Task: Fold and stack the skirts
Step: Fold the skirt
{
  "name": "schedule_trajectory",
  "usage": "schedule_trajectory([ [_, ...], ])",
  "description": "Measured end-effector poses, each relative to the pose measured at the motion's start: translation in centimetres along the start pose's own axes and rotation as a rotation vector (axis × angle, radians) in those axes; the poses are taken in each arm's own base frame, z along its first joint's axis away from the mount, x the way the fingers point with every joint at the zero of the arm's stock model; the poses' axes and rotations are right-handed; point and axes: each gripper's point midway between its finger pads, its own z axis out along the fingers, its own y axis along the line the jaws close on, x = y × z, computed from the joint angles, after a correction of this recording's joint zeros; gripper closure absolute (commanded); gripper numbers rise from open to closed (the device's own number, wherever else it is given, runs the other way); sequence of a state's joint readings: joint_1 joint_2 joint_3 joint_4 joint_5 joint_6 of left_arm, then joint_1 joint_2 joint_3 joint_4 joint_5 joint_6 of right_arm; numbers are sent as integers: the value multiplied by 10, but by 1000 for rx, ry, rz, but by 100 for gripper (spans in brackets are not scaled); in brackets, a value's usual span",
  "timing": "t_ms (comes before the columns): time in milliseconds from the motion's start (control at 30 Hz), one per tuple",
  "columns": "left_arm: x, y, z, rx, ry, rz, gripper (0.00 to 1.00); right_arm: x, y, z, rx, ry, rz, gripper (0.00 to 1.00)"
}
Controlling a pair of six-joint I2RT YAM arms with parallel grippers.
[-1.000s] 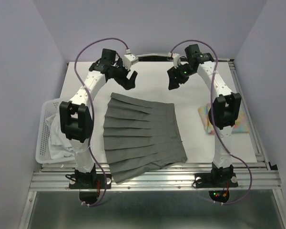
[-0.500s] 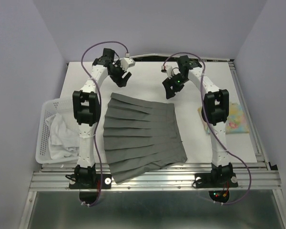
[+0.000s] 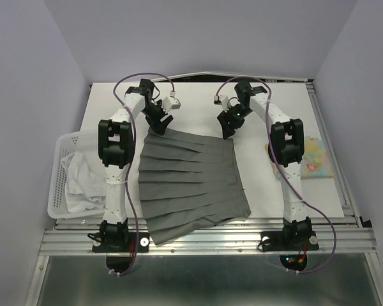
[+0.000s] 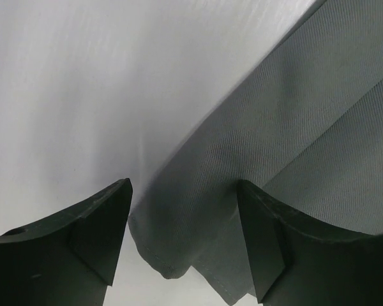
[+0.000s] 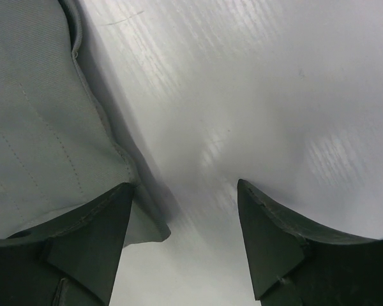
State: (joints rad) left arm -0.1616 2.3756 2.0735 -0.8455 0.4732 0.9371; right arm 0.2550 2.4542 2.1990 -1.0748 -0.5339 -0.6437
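Observation:
The grey pleated skirt (image 3: pixel 191 182) lies spread flat mid-table. My left gripper (image 3: pixel 161 124) is down at its far left corner, jaws open; in the left wrist view that corner (image 4: pixel 198 210) sits between the open fingers, ungripped, gripper (image 4: pixel 184 242). My right gripper (image 3: pixel 228 131) is open at the far right corner; in the right wrist view the grey skirt's corner (image 5: pixel 45 127) lies by the left finger (image 5: pixel 83 242), with bare table across the rest of the gap of the gripper (image 5: pixel 185 242). The floral skirt (image 3: pixel 316 159) lies at the right edge. The white skirt (image 3: pixel 80 182) is bunched in the basket.
A white slatted basket (image 3: pixel 55 191) stands at the table's left edge beside the left arm. The white table (image 3: pixel 274 191) shows bare to the right of the grey skirt. Purple walls close in the back and sides.
Both arms have reached down and toward the grey skirt's far corners. The left jaws have narrowed a little but stay open.

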Motion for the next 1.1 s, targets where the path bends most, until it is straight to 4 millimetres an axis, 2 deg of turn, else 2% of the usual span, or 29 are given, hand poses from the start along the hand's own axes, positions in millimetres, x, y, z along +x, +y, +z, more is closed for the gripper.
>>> schedule_trajectory([
  [100, 6, -2, 2, 9, 15, 5, 31, 3, 6, 0, -27, 10, -11, 30],
  [200, 11, -3, 4, 15, 23, 24, 49, 6, 10, 0, -48, 20, -23, 34],
  [233, 13, -3, 3, 15, 24, 34, 59, 8, 12, 0, -57, 24, -27, 36],
  [300, 16, -5, 3, 16, 27, 49, 68, 10, 14, 0, -69, 31, -31, 42],
  [333, 19, -6, 2, 14, 29, 55, 75, 12, 16, 1, -75, 37, -32, 43],
  [367, 21, -8, 0, 17, 32, 57, 78, 13, 17, 1, -80, 38, -34, 43],
  [467, 24, -13, -1, 31, 40, 54, 86, 13, 21, 3, -95, 40, -41, 51],
  [567, 25, -14, -1, 36, 41, 51, 98, 15, 24, 4, -104, 49, -47, 66],
  [600, 25, -14, -1, 36, 41, 46, 100, 15, 25, 5, -107, 51, -50, 80],
  [667, 24, -14, -2, 34, 43, 38, 100, 17, 28, 7, -116, 62, -53, 99],
  [800, 20, -10, -5, 18, 41, 9, 100, 18, 28, 8, -115, 68, -40, 99],
  [900, 5, 5, -12, -34, 11, -12, 100, 18, 23, 9, -91, 59, -4, 99],
  [1000, -22, 27, -25, -116, -46, -21, 100, 15, 11, 5, -39, 31, 31, 99],
  [1100, -54, 49, -41, -196, -123, 1, 100, 4, -14, -6, 41, -28, 47, 99],
])
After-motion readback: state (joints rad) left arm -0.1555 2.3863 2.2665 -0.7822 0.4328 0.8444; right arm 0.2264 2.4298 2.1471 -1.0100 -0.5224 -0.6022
